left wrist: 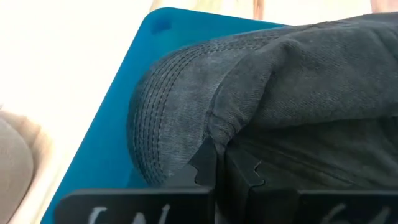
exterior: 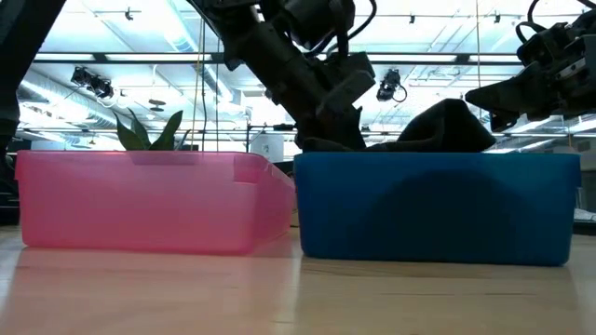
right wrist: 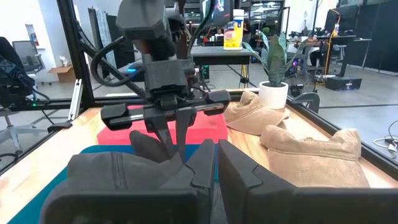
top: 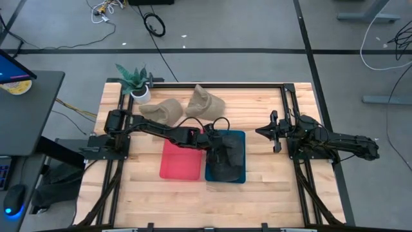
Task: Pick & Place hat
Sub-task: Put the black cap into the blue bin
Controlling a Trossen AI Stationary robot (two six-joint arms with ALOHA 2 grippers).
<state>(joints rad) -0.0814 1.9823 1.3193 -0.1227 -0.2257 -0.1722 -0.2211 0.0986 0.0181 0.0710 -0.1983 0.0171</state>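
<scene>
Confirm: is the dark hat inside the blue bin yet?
Inside. The dark hat lies in the blue bin, its crown above the rim, with the left gripper shut on its fabric.

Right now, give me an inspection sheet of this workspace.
Surface: wooden table, black frame around it.
Job's things: dark hat in the blue bin; pink bin beside it, nothing seen inside; two tan hats on the table at its far side.
Clutter: potted plant at the far left corner.
Grippers: left gripper over the blue bin, shut on the dark hat's fabric; right gripper at the table's right side, fingers shut, holding nothing.
Cables: loose cables on the floor beyond the table.
Surroundings: grey desk to the left; office room behind.
</scene>
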